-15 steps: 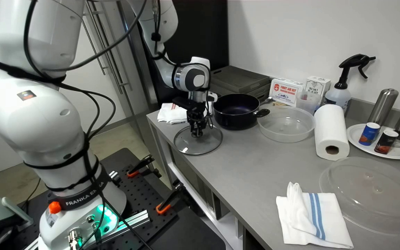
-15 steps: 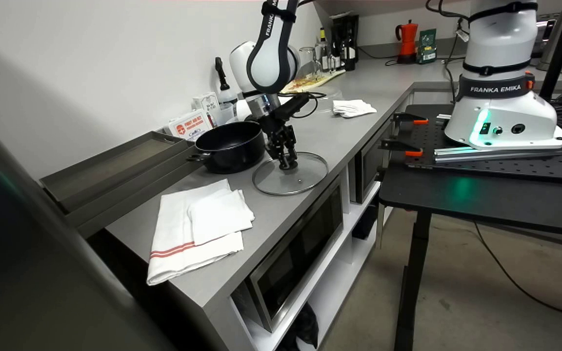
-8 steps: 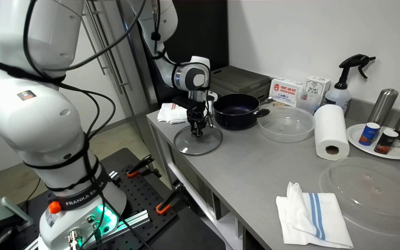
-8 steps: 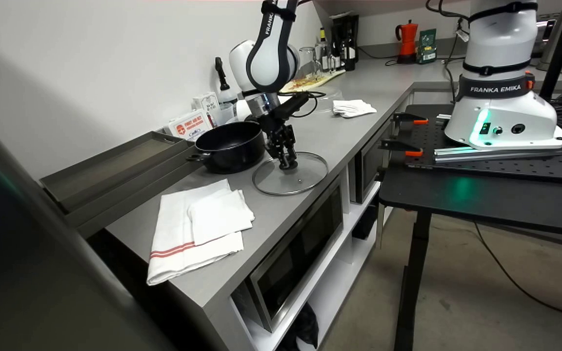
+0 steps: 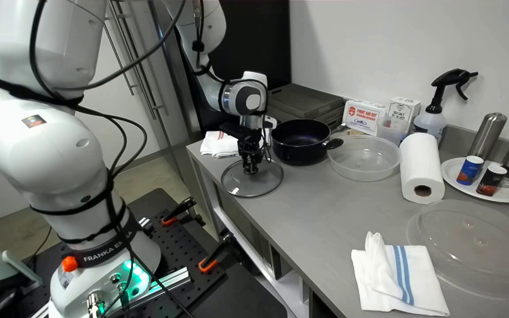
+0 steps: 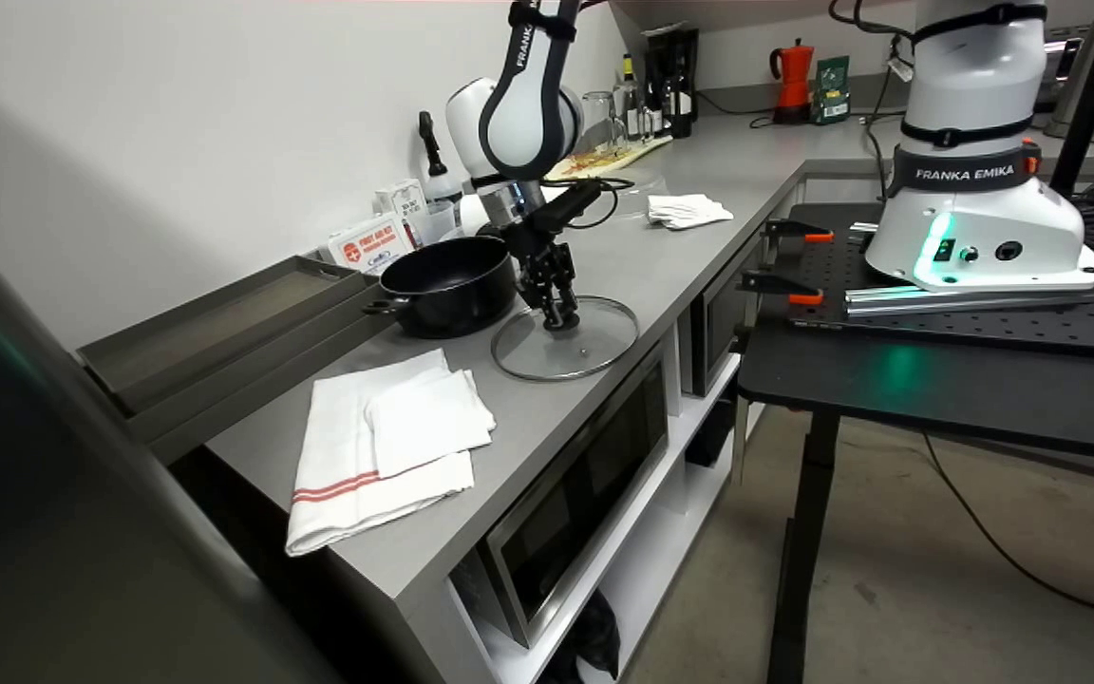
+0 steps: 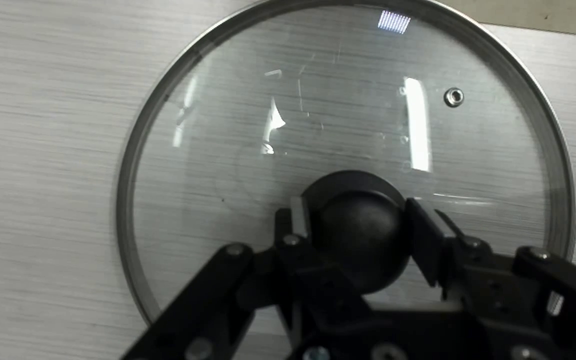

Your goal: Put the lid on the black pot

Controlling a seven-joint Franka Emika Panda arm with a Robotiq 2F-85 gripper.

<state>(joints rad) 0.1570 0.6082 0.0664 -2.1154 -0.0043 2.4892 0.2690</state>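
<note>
One metal-rimmed glass lid (image 7: pixel 338 142), round knob (image 7: pixel 363 230) snug in the pincer (image 7: pixel 360 219).

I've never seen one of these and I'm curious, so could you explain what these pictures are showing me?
The white machine is a robot arm, ending in a black grasping tool. Both exterior views come from cameras standing apart from it; the close-up comes from a camera on its wrist. On the grey counter lies a glass lid with a dark knob, and beside it stands an uncovered black pot. Further along are a clear bowl, a paper towel roll and a blue-striped cloth. The tool straddles the knob, close on both sides, and grips it, so the lid is held by its knob.
</note>
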